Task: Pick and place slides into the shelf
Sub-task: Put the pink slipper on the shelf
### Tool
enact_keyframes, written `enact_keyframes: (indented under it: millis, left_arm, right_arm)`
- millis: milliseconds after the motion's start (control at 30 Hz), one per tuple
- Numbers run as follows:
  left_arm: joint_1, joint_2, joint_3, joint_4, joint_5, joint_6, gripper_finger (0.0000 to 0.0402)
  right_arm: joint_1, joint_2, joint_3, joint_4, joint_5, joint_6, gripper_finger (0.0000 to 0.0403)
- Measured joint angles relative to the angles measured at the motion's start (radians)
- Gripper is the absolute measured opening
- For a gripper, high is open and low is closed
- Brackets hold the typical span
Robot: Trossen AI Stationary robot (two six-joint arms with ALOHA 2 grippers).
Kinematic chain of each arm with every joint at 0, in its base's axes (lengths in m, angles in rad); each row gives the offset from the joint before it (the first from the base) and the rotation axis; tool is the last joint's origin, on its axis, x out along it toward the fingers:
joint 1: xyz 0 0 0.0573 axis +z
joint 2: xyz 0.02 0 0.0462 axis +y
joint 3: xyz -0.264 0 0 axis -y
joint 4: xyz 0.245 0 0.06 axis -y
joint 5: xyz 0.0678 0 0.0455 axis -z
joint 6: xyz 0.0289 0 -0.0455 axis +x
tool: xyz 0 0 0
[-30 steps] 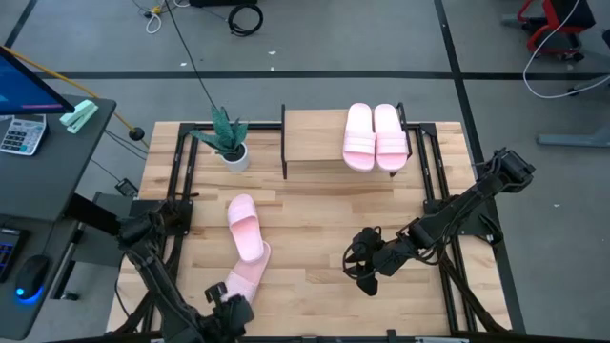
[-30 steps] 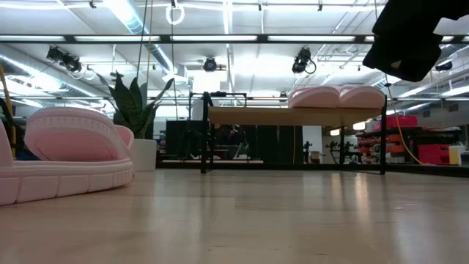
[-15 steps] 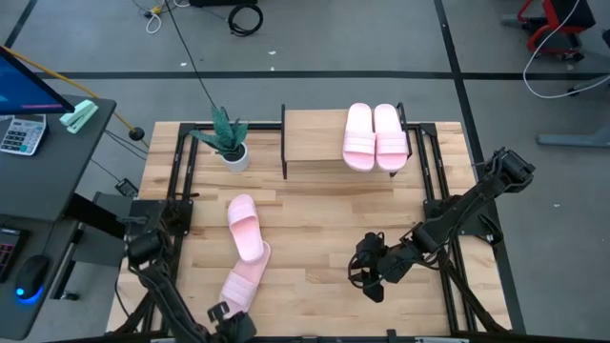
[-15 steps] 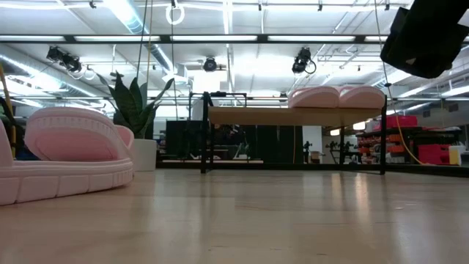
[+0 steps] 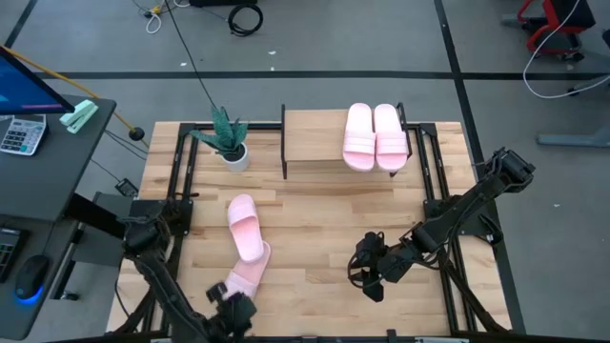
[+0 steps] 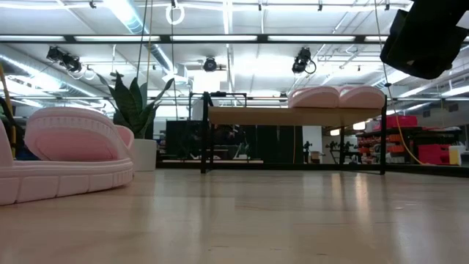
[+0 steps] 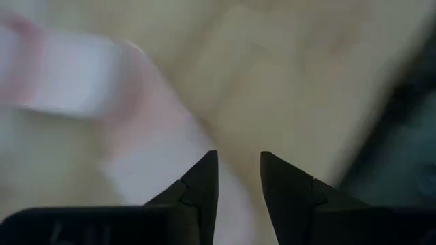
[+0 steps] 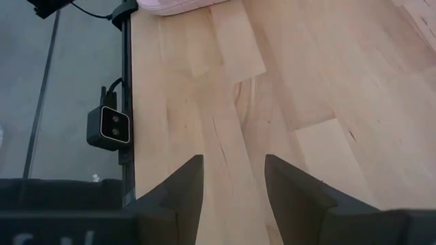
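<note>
Two pale pink slides [image 5: 360, 136] [image 5: 389, 135] lie side by side, soles down, on the right part of the shelf [image 5: 315, 143]. Two more lie on the table's left half: one [image 5: 245, 227] toward the middle, the other [image 5: 246, 273] slanting toward the near edge, its far end touching or overlapping the first. My left gripper [image 5: 229, 307] hovers open at that slide's near end; in the blurred left wrist view the slide [image 7: 157, 156] lies below the fingers [image 7: 204, 184]. My right gripper [image 5: 370, 276] stands open above bare table right of centre.
A potted plant [image 5: 227, 143] stands at the far left beside the shelf. Black frame rails [image 5: 176, 191] run along the table's left and right sides. A small camera [image 8: 114, 126] sits off the table's edge. Bare wood [image 5: 315, 229] lies between the slides and my right gripper.
My left gripper drew back toward the table's near edge, then came forward again toward the near slide's end. Both slides on the table lie where they were.
</note>
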Motion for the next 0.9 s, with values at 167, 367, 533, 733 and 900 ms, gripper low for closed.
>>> enact_keyframes:
  millis: [167, 367, 533, 733, 900]
  left_arm:
    - [0.057, -0.004, -0.016, -0.125, -0.064, 0.094, 0.0116]
    - [0.131, -0.007, -0.053, -0.084, -0.081, 0.252, 0.0152]
    - [0.181, -0.007, -0.094, -0.102, -0.064, 0.286, 0.0192]
    - [0.189, -0.007, -0.148, -0.005, 0.016, 0.33, 0.0246]
    - [0.204, -0.007, -0.203, -0.009, 0.049, 0.35, 0.0274]
  right_arm:
    - [-0.015, 0.0, 0.0, 0.0, 0.001, -0.001, 0.0162]
    - [-0.025, 0.0, 0.0, 0.0, 0.002, 0.0, 0.0162]
    - [-0.025, 0.0, 0.0, 0.001, 0.002, 0.0, 0.0162]
    - [-0.025, 0.0, 0.0, 0.001, 0.001, 0.0, 0.0162]
    - [-0.025, 0.0, 0.0, 0.001, 0.002, -0.001, 0.0162]
